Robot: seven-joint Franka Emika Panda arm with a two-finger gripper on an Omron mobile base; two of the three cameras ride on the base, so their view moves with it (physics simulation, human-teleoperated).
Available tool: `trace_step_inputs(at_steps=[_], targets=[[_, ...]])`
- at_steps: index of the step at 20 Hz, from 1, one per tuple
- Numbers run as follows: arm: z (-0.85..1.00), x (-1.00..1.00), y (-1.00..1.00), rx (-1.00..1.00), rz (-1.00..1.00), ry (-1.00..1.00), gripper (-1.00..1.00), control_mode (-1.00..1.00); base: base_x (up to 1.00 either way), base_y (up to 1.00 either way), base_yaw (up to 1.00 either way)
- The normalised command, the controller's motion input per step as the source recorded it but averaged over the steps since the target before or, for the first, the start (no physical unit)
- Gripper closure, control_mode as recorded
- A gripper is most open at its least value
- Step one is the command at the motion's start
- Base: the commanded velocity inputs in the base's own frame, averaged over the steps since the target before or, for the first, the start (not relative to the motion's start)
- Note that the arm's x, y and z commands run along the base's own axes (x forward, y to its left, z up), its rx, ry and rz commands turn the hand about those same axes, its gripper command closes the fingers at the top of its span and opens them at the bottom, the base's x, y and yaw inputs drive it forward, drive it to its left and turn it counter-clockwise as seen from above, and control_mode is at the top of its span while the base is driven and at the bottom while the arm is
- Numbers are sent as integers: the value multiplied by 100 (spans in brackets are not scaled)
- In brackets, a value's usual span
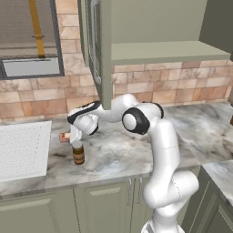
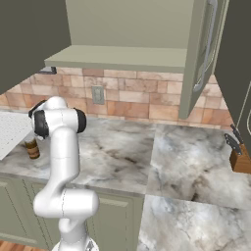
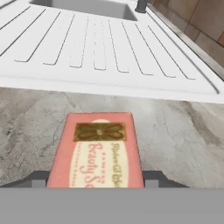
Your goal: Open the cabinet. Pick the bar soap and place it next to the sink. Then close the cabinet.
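Sink (image 1: 22, 150) to the left of the gripper (image 1: 68, 137), just beyond the held item — ribbed white drainboard (image 3: 100, 48) directly ahead in the hand view. Gripper low over the marble counter (image 1: 118, 152), fingers closed on the bar soap (image 3: 97, 151), pink end protruding leftward (image 1: 63, 136). Brown jar (image 1: 78, 154) just below the gripper, upright. Cabinet (image 1: 136, 32) above and right — doors open.

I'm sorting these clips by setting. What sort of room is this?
A kitchen, rendered: a white sink with a ribbed drainboard is set in a marble counter, with a brick backsplash, a green wall cabinet standing open, and a knife block.
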Motion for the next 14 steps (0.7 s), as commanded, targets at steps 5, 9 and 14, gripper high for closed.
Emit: trace_step_inputs(at_steps=[5,9,14], targets=[[-17,15,24,0,2,0,100,-100,0,0,0],[-18,10,19,0,3,0,100,-100,0,0,0],[-24,3,12,0,4,0,100,-100,0,0,0]])
